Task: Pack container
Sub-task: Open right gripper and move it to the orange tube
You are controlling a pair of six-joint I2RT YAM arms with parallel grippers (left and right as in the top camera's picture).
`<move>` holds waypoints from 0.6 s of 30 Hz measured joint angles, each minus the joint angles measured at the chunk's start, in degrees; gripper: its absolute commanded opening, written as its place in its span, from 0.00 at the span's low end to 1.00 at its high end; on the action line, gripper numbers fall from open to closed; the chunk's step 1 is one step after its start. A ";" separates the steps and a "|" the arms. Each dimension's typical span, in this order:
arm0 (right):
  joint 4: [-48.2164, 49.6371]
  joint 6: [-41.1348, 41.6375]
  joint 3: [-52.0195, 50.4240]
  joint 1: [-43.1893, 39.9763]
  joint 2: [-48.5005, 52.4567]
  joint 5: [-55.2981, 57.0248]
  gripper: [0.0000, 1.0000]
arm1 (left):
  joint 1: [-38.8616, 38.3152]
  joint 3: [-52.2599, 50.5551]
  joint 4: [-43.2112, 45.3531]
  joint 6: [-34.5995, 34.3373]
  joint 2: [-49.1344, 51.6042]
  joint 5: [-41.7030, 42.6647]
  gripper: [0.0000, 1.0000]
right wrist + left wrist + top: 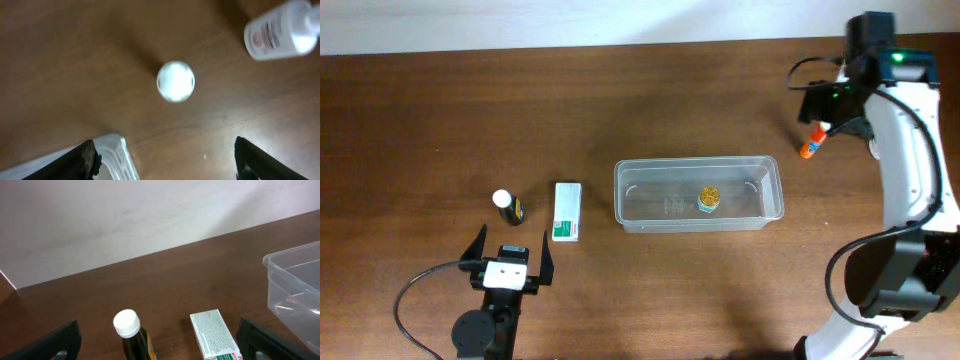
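Note:
The clear plastic container (660, 196) lies mid-table with a small gold-capped jar (709, 198) inside. Its corner shows in the left wrist view (295, 280) and the right wrist view (117, 152). A dark bottle with a white cap (504, 205) (127, 330) and a white-and-green box (567, 210) (212, 335) stand left of it. My left gripper (510, 262) (157, 347) is open and empty, just short of the bottle and box. My right gripper (828, 112) (165, 160) is open and empty, above an orange tube with a white cap (810, 145) (175, 81).
A white bottle with a label (280, 30) stands on the table beyond the orange tube; in the overhead view it (873, 148) is mostly hidden by my right arm. The dark wooden table (670, 90) ends at a white wall at the back.

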 measured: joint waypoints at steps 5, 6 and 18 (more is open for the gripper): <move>2.23 -2.54 0.00 -2.14 0.28 -2.64 0.80 | 0.00 0.00 -0.02 0.00 0.00 0.00 0.99; 2.49 -2.89 0.00 -2.21 0.59 -2.89 0.80 | 0.00 0.00 -0.02 0.00 0.00 0.00 0.99; 6.49 -4.13 0.00 -2.21 7.82 -3.89 0.75 | 0.00 0.00 -0.02 0.00 0.00 0.00 0.99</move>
